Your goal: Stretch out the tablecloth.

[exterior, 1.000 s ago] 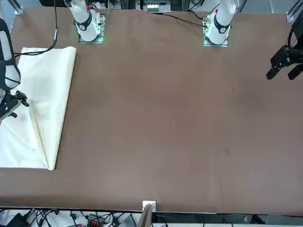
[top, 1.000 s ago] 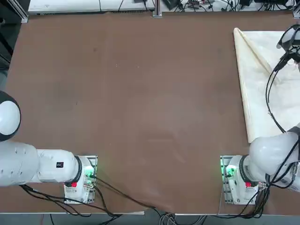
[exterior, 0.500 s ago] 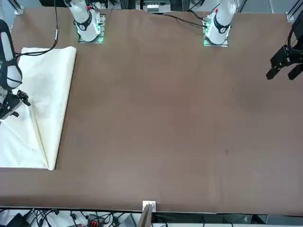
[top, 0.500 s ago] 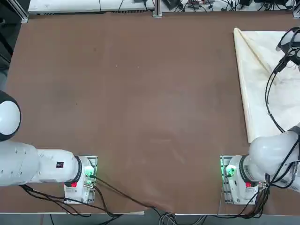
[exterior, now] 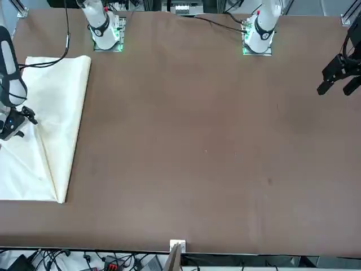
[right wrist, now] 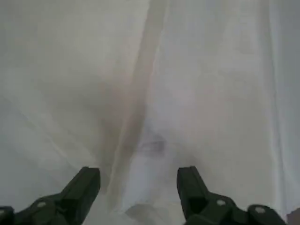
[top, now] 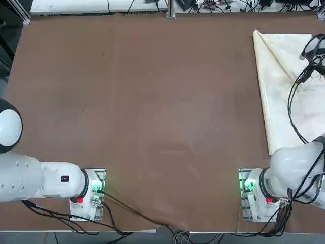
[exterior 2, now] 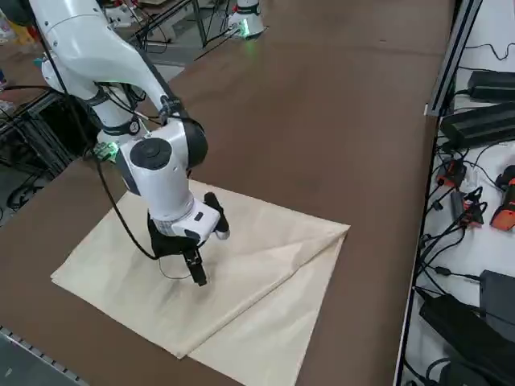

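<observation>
The cream tablecloth lies folded on the brown table's right side, with a diagonal fold running from its far corner. It also shows in the front view as the tablecloth and in the side view as the tablecloth. My right gripper points down low over the cloth's middle, near the fold line. In the wrist view the right gripper is open, with both dark fingers apart over a crease and nothing held. In the top view the right gripper is partly cut off at the picture's edge.
The bare brown table stretches wide to the cloth's left. Cables and power gear lie beyond the table's far edge. The parked left arm's gripper hangs at the opposite side.
My right gripper has shifted slightly over the cloth toward the robot's base side. The cloth lies as before.
</observation>
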You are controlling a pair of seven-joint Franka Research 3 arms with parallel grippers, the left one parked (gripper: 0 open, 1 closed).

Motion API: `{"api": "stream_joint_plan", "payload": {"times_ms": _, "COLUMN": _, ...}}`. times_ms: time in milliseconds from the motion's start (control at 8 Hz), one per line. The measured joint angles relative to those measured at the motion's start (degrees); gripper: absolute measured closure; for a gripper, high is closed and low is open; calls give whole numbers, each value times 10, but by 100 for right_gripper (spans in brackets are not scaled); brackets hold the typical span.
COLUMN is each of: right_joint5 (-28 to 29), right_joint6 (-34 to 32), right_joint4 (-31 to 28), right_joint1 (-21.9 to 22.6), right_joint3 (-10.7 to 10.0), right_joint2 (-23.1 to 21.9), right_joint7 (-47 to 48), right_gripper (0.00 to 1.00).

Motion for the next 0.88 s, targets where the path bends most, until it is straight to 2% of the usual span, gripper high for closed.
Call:
{"api": "stream_joint_plan", "payload": {"times_ms": 250, "right_joint5": 5, "right_joint6": 0, "right_joint4": -6, "right_joint1": -5, "right_joint3": 1, "right_joint2": 3, "right_joint7": -2, "right_gripper": 0}}
{"api": "stream_joint_plan", "payload": {"times_ms": 625, "right_joint5": 13, "right_joint6": 0, "right_joint4": -13, "right_joint1": -20, "right_joint3": 13, "right_joint2": 7, "right_joint7": -12, "right_gripper": 8}}
{"api": "stream_joint_plan", "payload": {"times_ms": 750, "right_joint5": 13, "right_joint6": 0, "right_joint4": -14, "right_joint1": -28, "right_joint3": 21, "right_joint2": 8, "right_joint7": -13, "right_gripper": 15}}
{"api": "stream_joint_plan", "payload": {"times_ms": 875, "right_joint5": 13, "right_joint6": 1, "right_joint4": -14, "right_joint1": -34, "right_joint3": 26, "right_joint2": 9, "right_joint7": -15, "right_gripper": 35}}
